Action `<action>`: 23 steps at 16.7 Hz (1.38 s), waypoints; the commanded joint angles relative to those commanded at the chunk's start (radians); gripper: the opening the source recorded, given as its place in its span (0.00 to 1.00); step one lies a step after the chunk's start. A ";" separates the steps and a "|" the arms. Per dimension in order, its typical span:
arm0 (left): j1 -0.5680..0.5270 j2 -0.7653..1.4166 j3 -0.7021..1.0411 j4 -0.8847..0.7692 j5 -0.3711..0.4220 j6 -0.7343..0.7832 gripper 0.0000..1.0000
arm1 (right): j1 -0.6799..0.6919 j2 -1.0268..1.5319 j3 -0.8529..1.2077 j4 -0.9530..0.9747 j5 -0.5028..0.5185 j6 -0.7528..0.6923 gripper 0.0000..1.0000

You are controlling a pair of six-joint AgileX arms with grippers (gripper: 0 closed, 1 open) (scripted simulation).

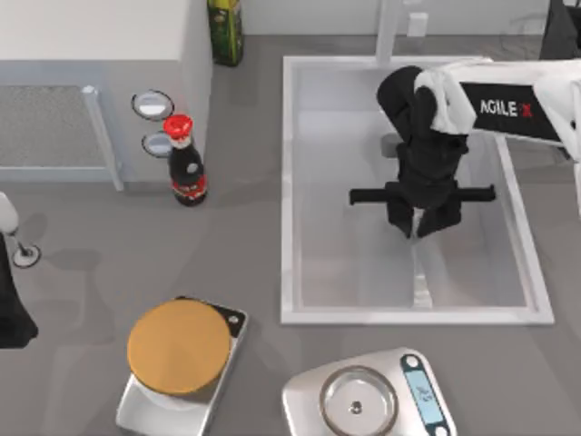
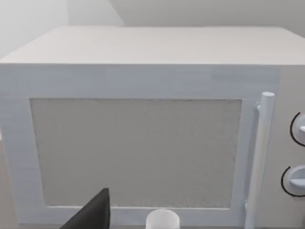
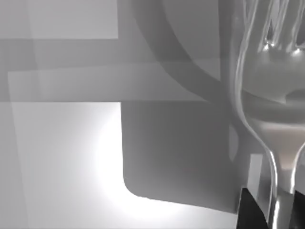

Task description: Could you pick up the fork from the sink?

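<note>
My right tool [image 1: 419,224] hangs inside the sink [image 1: 289,191], fingers pinching the fork [image 3: 267,119] near the neck of its handle. The right wrist view has the tines and bowl of the fork rising close ahead of the camera, with the handle running down between the dark fingertips [image 3: 250,210]. From above, the fork [image 1: 420,263] reads as a pale streak below the tool, over the basin floor; I cannot tell whether its far end touches the floor or hangs free.

My left arm [image 1: 11,300] sits parked at the left edge of the tabletop [image 1: 82,236], facing the microwave [image 2: 143,138]; whether its tool is spread or pressed together I cannot tell.

The risks, as I judge them: the grip looks narrow on smooth metal, so the fork could pivot or slide out as I lift, the long free end swinging down. A fast pull upward might also clip the faucet post [image 1: 388,32] or the sink's raised rim, jarring the fork loose. A slow, straight rise seems the safer course.
</note>
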 joint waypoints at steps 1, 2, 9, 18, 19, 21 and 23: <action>0.000 0.000 0.000 0.000 0.000 0.000 1.00 | 0.000 0.000 0.000 0.000 0.000 0.000 0.00; 0.000 0.000 0.000 0.000 0.000 0.000 1.00 | -0.004 -0.046 0.010 -0.014 0.016 -0.011 0.00; 0.000 0.000 0.000 0.000 0.000 0.000 1.00 | -0.003 -0.102 0.176 -0.245 0.015 -0.011 0.00; 0.000 0.000 0.000 0.000 0.000 0.000 1.00 | -0.005 -0.188 0.351 -0.498 0.014 -0.014 0.00; 0.000 0.000 0.000 0.000 0.000 0.000 1.00 | -0.004 -0.186 0.350 -0.495 0.014 -0.012 0.00; 0.000 0.000 0.000 0.000 0.000 0.000 1.00 | -0.010 -0.200 0.337 -0.495 0.013 -0.019 0.00; 0.000 0.000 0.000 0.000 0.000 0.000 1.00 | -0.035 -0.254 0.283 -0.495 0.012 -0.044 0.00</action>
